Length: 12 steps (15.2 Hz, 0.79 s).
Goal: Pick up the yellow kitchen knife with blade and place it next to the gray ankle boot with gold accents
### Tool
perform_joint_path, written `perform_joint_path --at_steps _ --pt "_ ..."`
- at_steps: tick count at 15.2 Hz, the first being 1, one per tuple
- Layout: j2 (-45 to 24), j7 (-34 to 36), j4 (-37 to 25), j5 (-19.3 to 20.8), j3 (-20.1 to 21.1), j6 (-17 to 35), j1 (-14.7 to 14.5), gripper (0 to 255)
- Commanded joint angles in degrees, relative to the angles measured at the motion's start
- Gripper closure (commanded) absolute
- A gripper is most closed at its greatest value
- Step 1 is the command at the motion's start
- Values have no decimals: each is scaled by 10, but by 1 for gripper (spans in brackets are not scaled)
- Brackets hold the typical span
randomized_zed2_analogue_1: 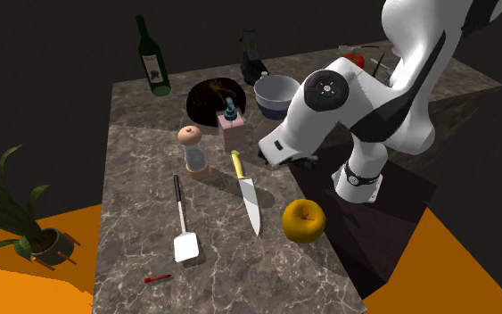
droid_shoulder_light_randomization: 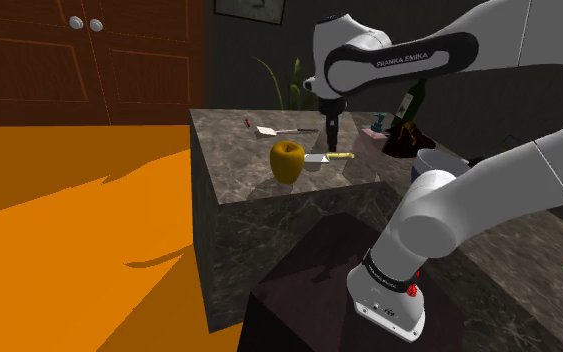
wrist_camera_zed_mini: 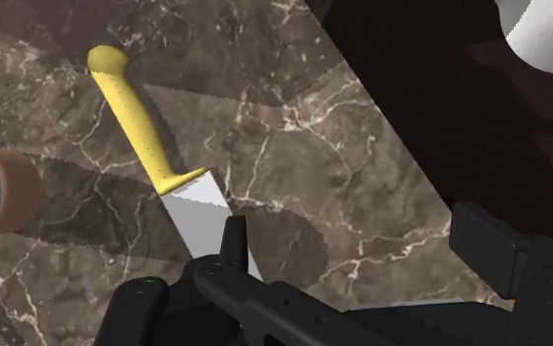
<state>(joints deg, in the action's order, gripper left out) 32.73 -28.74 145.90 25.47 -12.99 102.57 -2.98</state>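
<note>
1. Shoulder view: A white arm reaches from its stand at the lower right, up and left over a dark marble counter [droid_shoulder_light_randomization: 229, 150]. The black gripper [droid_shoulder_light_randomization: 331, 143] points down over the knife [droid_shoulder_light_randomization: 329, 157], close above the spot where the yellow handle joins the pale blade. The knife lies flat near the counter's front edge. A yellow fruit [droid_shoulder_light_randomization: 287, 161] stands just beside the blade tip, on this view's left. A spatula [droid_shoulder_light_randomization: 278, 130] lies farther back. The floor is orange.

2. Second exterior view: This camera looks down on the counter from the shoulder view's left end. The knife lies in the middle with its handle toward the back and its blade toward the fruit. The boot [randomized_zed2_analogue_1: 215, 96], dark with gold marks, stands at the back, apart from the knife. A small pink dispenser [randomized_zed2_analogue_1: 233, 130] stands between the boot and the knife's handle. A grinder [randomized_zed2_analogue_1: 192, 148] stands to the left of the handle here. A bowl [randomized_zed2_analogue_1: 276, 94] is just right of the boot, and a green bottle [randomized_zed2_analogue_1: 153, 59] stands to its left. The arm's end hangs just beside the handle.

3. Wrist view: The two black fingers [wrist_camera_zed_mini: 233, 242] stand wide apart and clasp nothing. One fingertip is in front of the blade. The other is well off to the side at the counter's edge. The handle stretches away from the gripper, flat on the counter.
</note>
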Motion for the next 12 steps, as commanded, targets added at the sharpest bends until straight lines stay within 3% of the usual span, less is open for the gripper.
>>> perform_joint_path --at_steps 1,8,12 --pt "-38 -44 3 38 -19 40 1 0" --pt "-174 -155 -4 161 -64 174 9 0" --pt "-201 -158 2 184 -76 211 17 0"
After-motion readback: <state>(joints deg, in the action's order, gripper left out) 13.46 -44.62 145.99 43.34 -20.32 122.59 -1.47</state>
